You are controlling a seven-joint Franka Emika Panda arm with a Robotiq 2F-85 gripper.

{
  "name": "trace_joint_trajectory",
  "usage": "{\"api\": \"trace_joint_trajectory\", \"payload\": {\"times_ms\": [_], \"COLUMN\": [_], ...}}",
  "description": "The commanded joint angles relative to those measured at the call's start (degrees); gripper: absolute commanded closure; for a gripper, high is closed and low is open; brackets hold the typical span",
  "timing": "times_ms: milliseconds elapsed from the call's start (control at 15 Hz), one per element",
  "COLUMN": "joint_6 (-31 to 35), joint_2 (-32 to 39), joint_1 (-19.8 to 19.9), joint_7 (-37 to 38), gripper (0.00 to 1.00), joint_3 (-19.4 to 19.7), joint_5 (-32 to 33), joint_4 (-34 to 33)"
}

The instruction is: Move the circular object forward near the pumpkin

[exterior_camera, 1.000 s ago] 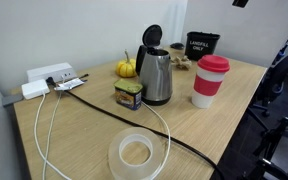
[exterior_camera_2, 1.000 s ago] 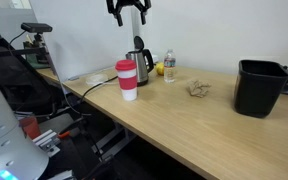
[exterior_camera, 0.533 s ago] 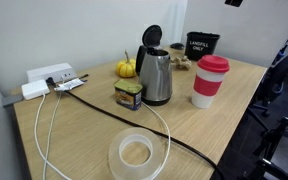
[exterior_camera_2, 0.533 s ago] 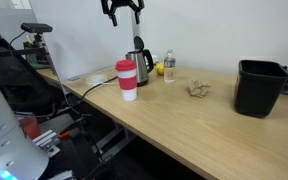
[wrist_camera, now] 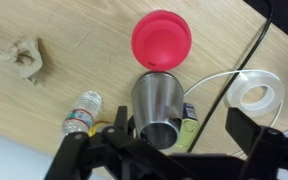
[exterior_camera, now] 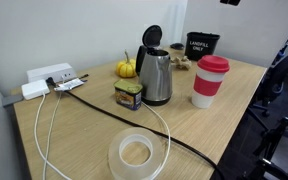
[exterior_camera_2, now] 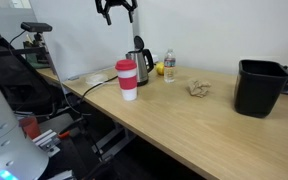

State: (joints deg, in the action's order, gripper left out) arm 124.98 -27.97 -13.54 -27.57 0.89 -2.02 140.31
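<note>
The circular object is a clear tape ring (exterior_camera: 136, 153) lying flat near the table's front edge; it also shows at the right of the wrist view (wrist_camera: 257, 96). The small yellow pumpkin (exterior_camera: 126, 68) sits behind the steel kettle (exterior_camera: 154, 75), and shows as a yellow spot in an exterior view (exterior_camera_2: 160, 69). My gripper (exterior_camera_2: 116, 8) hangs high above the kettle, open and empty. In the wrist view its fingers (wrist_camera: 182, 135) spread wide on either side of the kettle (wrist_camera: 156, 105), the right one close to the ring.
A yellow-lidded tin (exterior_camera: 129, 95) stands by the kettle, a red-lidded cup (exterior_camera: 211, 80) to its side. A black cable and a white cable (exterior_camera: 164, 135) cross the table near the ring. A power strip (exterior_camera: 49, 78), water bottle (exterior_camera_2: 169, 67), crumpled paper (exterior_camera_2: 196, 89) and black bin (exterior_camera_2: 259, 87) also stand here.
The gripper has drifted sideways high above the table, staying open. Nothing on the table has moved.
</note>
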Motion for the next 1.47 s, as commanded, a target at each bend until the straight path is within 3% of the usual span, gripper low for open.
{"api": "trace_joint_trajectory", "payload": {"times_ms": [0,267,467,533,1133,1400], "joint_6": [1.27,2.71,4.1,3.37,3.35,3.48], "joint_2": [2.32,6.05,9.19,7.22,7.48,12.8], "joint_1": [-4.18,-9.74,-12.93,-10.46,-10.09,-11.44], "joint_7": [-4.81,-12.5,-21.15,-15.65,-16.03,-18.57], "gripper": [0.0,0.0,0.0,0.0,0.0,0.0], "joint_3": [-2.15,-4.01,-4.15,-6.26,-6.69,-8.53], "joint_5": [-1.24,-2.72,-8.71,-6.34,-6.86,-6.85], "joint_4": [-1.44,-3.7,-5.34,-3.97,-4.3,-8.38]}}
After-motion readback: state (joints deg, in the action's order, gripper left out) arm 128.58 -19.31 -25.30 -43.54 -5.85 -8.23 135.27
